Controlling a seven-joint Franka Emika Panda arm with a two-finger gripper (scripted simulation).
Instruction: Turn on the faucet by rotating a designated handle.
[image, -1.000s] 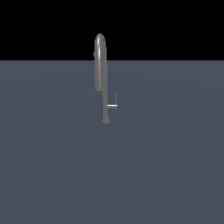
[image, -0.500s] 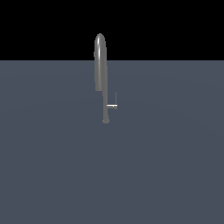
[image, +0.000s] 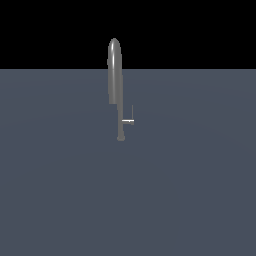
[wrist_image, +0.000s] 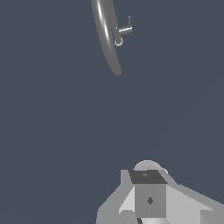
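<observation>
Your gripper (wrist_image: 150, 199) shows only in the wrist view, as a pale grey blocky shape with a darker square face on it; you cannot tell from it how far the jaws stand apart, and nothing is seen in its hold. It sits well apart from the faucet (wrist_image: 105, 35), with a wide stretch of bare slate-grey floor (wrist_image: 57, 131) between them. In the exterior view you will not find the arm at all.

The faucet (image: 115, 75) stands upright on the floor (image: 60, 190), well away from that surface's near edge and closer to its far edge, where the grey meets the black background. Its upper part is thick and rounded at the top, rising above the far edge line; below, it narrows to a thin stem that ends in a small foot on the floor.

The handle (image: 129, 121) is a short pale stub sticking out sideways from the thin stem, low on the post, towards the exterior view's right. From the stub's outer end a hair-thin rod rises straight up, running alongside the post without touching it. In the wrist view you see the same handle (wrist_image: 124, 30) as a bright stub joined to the curved post, with the fine rod at its tip
</observation>
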